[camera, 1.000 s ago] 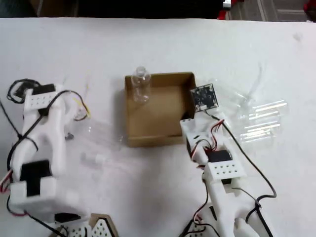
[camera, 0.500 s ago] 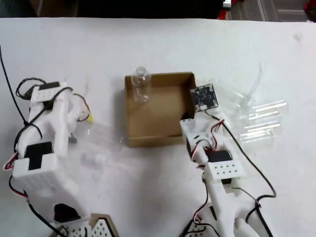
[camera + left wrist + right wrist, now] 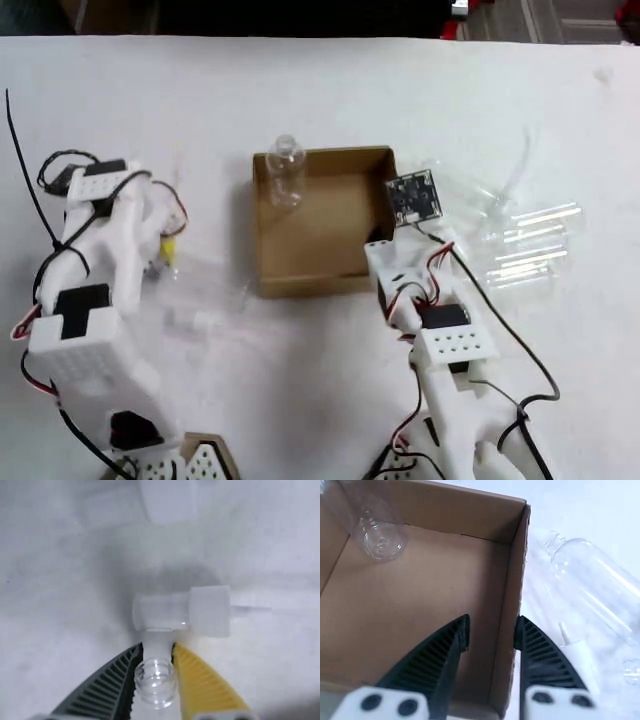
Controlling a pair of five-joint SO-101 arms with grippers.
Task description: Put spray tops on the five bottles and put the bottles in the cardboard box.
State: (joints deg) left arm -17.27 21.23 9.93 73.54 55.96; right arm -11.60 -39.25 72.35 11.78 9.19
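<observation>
Clear spray top (image 3: pixel 210 611), tube barely visible, was pinched in the left pincer (image 3: pixel 156 652); the right pincer (image 3: pixel 491 630), spread, straddled the cardboard box (image 3: pixel 514 580) wall.

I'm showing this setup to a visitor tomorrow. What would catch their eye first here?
Probably the open cardboard box mid-table, with one clear uncapped bottle standing in its far left corner and the right gripper open astride its right wall. Next, the left gripper, off to the left of the box, shut on a spray top.
</observation>
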